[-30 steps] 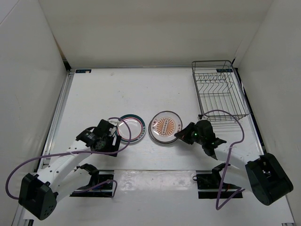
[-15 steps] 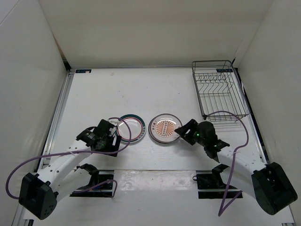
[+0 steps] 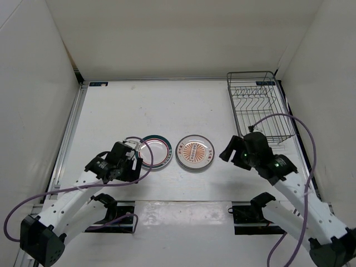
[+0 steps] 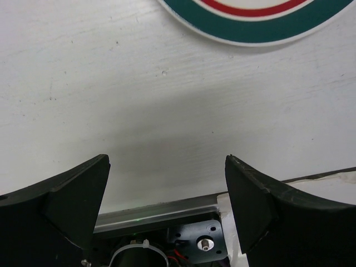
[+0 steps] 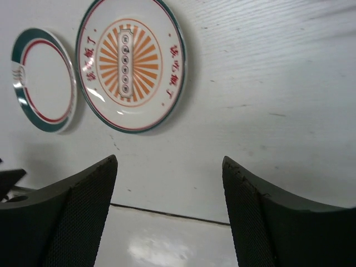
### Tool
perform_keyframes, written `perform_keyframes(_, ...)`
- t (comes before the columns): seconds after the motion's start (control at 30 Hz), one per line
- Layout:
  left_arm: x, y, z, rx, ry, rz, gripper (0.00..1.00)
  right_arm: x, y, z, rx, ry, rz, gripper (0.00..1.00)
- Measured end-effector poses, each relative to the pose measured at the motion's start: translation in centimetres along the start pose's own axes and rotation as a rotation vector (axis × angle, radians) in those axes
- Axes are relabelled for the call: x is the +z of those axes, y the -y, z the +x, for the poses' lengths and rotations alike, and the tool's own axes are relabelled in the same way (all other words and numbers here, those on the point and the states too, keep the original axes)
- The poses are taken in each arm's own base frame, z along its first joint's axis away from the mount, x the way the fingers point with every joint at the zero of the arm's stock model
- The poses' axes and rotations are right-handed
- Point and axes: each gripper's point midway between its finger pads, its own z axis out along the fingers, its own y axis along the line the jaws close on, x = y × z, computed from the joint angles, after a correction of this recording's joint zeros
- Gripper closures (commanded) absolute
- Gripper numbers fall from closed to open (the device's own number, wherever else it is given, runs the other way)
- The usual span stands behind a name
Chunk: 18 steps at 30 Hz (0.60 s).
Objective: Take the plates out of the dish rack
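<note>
The flat white counter [image 5: 267, 83] is seen as matt and faintly scuffed. A glossy glaze is shown by the round orange-sunburst plate [image 5: 132, 62]. The dark dish rack [image 3: 256, 103] is formed of thin wire.

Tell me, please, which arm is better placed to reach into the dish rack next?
Right. The right hand, open and empty, is just beside the near corner of the dish rack; the left hand is by the teal-ringed plate, much farther away. I see no plate in the rack, though.
</note>
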Motion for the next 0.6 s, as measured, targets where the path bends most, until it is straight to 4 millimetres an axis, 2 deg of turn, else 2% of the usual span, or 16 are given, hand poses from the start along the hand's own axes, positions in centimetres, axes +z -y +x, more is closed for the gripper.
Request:
perform_keyframes(0.23,-0.4,0.2,-1.1,-0.008,0.080,0.019,0.04,-5.4,3.2,0.9,-0.196,0.021,0.038,0.18)
perform_keyframes(0.27,-0.5,0.2,-1.1,-0.008,0.084,0.022,0.04,-6.2,3.4,0.8,-0.215,0.026,0.038,0.10)
perform_keyframes(0.33,-0.5,0.5,-1.3,-0.007,0.095,0.035,0.04,-7.5,3.5,0.7,-0.243,0.033,0.037,0.10)
perform_keyframes(0.6,-0.4,1.2,-1.6,-0.001,0.175,0.095,0.00,-9.9,4.0,0.2,-0.308,0.031,0.064,0.10)
